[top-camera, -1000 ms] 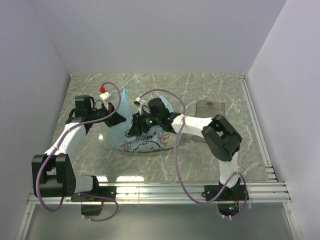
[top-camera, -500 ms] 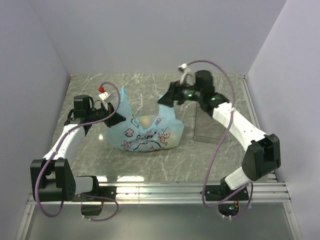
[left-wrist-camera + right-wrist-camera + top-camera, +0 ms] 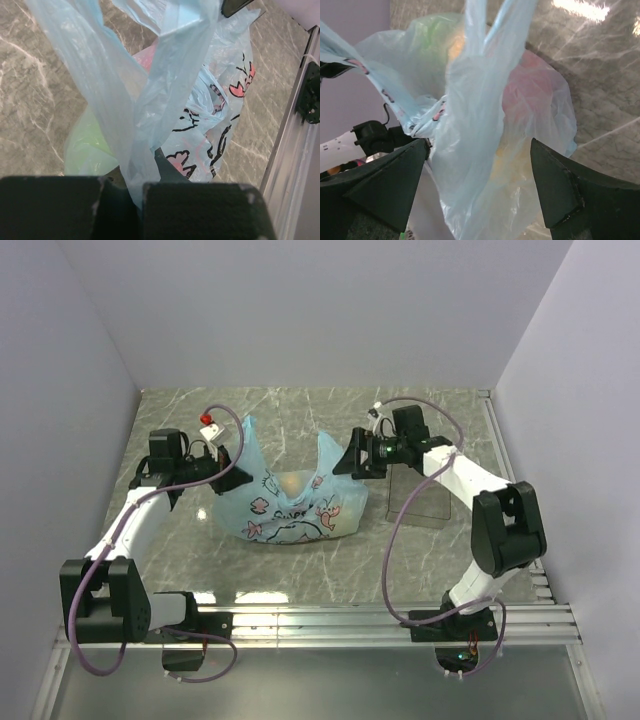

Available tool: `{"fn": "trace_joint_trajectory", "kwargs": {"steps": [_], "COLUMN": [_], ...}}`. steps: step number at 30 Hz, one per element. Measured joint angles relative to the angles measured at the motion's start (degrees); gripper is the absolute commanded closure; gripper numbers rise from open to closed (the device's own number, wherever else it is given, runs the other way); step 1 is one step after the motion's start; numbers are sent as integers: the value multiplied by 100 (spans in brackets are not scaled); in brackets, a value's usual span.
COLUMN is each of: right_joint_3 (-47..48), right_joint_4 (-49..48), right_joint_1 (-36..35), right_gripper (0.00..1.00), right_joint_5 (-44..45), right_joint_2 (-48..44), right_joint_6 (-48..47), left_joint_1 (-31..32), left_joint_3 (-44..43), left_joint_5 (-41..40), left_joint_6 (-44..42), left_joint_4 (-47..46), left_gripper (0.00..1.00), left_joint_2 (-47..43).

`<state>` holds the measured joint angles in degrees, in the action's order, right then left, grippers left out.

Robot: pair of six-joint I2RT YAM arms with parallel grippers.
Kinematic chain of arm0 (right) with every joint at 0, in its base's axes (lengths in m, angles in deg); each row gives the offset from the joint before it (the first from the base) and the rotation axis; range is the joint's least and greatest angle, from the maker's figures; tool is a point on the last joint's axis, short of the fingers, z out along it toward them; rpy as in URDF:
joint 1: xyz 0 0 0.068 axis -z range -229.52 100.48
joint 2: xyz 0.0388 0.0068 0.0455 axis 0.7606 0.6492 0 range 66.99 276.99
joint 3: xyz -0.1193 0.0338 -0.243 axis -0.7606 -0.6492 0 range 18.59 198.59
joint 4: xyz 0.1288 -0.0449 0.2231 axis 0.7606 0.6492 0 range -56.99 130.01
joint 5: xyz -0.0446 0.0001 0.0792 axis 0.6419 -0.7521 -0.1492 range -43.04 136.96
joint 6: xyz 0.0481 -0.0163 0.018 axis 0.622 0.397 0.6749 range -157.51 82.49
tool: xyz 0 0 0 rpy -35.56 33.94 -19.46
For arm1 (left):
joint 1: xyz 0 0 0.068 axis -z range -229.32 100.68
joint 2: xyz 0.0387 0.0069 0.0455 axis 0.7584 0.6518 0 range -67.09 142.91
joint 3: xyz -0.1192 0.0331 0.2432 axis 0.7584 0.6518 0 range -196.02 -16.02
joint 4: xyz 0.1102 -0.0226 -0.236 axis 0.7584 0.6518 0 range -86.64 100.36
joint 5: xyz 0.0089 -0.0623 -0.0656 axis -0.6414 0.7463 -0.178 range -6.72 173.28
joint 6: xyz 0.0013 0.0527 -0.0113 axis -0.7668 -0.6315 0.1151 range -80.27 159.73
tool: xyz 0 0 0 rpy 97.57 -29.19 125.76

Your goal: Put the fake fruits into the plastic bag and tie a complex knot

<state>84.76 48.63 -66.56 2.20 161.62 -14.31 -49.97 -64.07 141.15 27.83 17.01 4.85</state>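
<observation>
The light-blue plastic bag (image 3: 296, 510) with pink cartoon print lies mid-table, its two handles standing up. My left gripper (image 3: 234, 478) is shut on the left handle; in the left wrist view (image 3: 134, 200) the handle film (image 3: 150, 100) runs up out of the closed jaws. My right gripper (image 3: 346, 464) is open at the right handle; in the right wrist view (image 3: 480, 175) the handle (image 3: 475, 75) stands between the wide-apart jaws, unpinched. Inside the bag show a yellow-orange fruit (image 3: 290, 483), a green apple (image 3: 87, 150) and a red fruit (image 3: 530, 95). The brown balls are hidden.
A clear rectangular tray (image 3: 425, 508) stands right of the bag, partly under my right arm. A metal rail (image 3: 380, 618) runs along the near table edge and another along the right edge (image 3: 510, 480). Walls close in left, back and right.
My right arm lifted off the bag, swung to the back right, then came back down to the bag's right handle with jaws open. My left gripper kept hold of the left handle.
</observation>
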Motion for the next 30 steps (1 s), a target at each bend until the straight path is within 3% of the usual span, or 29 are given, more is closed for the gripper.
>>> {"fn": "trace_joint_trajectory", "kwargs": {"steps": [3, 4, 6, 9, 10, 16, 26, 30], "right_joint_3": [59, 94, 201, 280, 334, 1034, 1141, 1141], "right_joint_4": [-2, -2, -13, -55, -44, -57, 267, 437], "right_joint_1": [-35, -37, -46, -81, -111, -505, -1132, -1132], "right_gripper": [23, 37, 55, 94, 100, 100, 100, 82], "right_joint_5": [-61, -83, -136, -188, -232, -459, -868, -1113], "right_joint_2": [291, 407, 619, 721, 721, 702, 575, 422], "right_joint_6": [70, 90, 122, 76, -11, -861, -2586, -3158], "left_joint_1": [0, 17, 90, 227, 271, 533, 1517, 1615], "left_joint_3": [-22, -24, -44, -166, -232, -833, -1464, -1770], "left_joint_5": [9, 15, 26, 81, 107, 466, 603, 597], "left_joint_6": [-96, -111, -186, -400, -525, -1665, -3477, -3993], "left_joint_4": [61, 85, 151, 348, 439, 1451, 2986, 3475], "left_gripper": [99, 99, 99, 100, 99, 99, 100, 99], "left_joint_2": [0, 0, 0, 2, 2, 127, 671, 1226]}}
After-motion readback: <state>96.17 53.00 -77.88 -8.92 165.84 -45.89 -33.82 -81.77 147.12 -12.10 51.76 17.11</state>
